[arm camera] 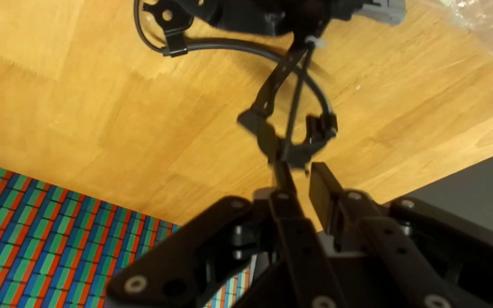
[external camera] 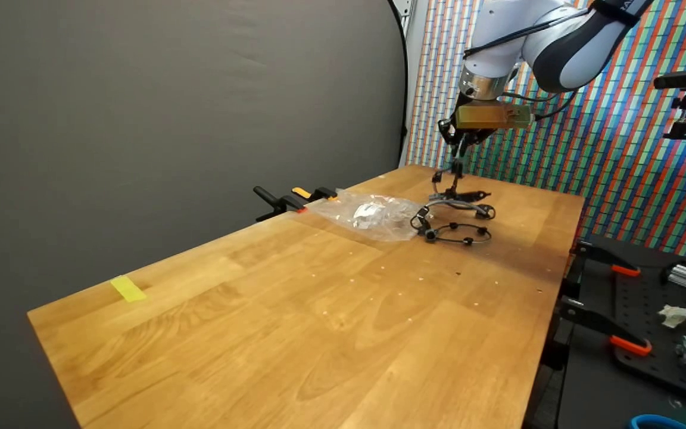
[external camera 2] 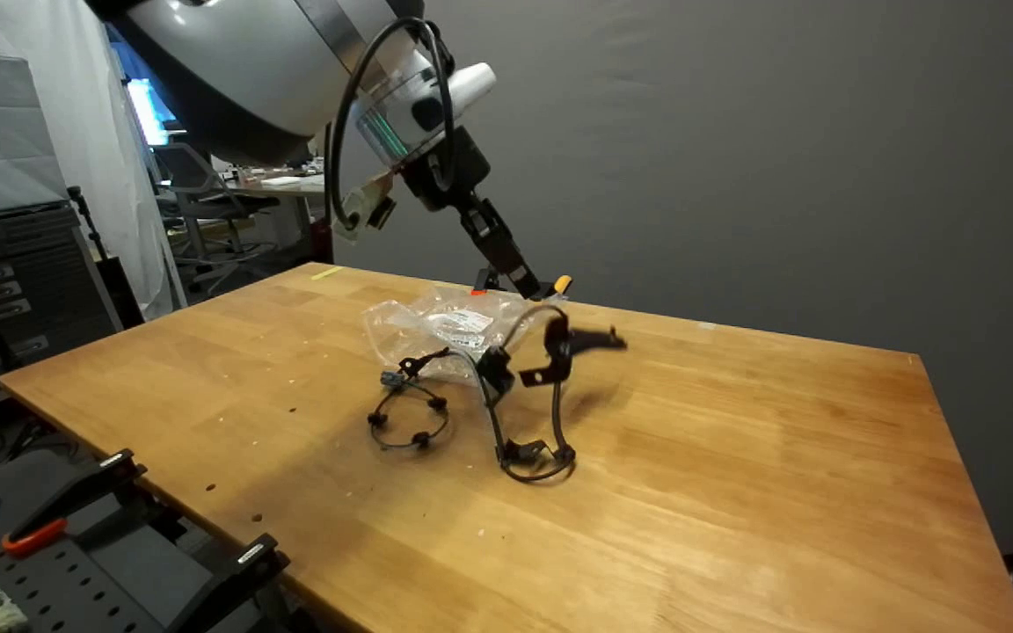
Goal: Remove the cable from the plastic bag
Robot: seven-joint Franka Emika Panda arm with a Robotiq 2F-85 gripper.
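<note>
A black and grey cable (external camera: 454, 203) with several black clips and brackets lies on the wooden table, outside the bag. Part of it stands up in loops, as an exterior view (external camera 2: 496, 374) shows. The clear plastic bag (external camera: 373, 215) lies flat beside it; it also shows in an exterior view (external camera 2: 462, 323) and at the upper right of the wrist view (arm camera: 492, 32). My gripper (external camera: 458, 153) is just above the cable's raised part. In the wrist view, my gripper (arm camera: 299, 167) has a narrow gap with bare table showing between its fingers. A cable bracket (arm camera: 298, 153) is right beyond the fingertips.
Clamps (external camera: 283, 202) grip the table edge beside the bag. A yellow tape strip (external camera: 128, 288) sticks near the far corner. More clamps (external camera 2: 225, 585) hold the opposite edge, next to a black perforated plate (external camera: 646, 304) with loose parts.
</note>
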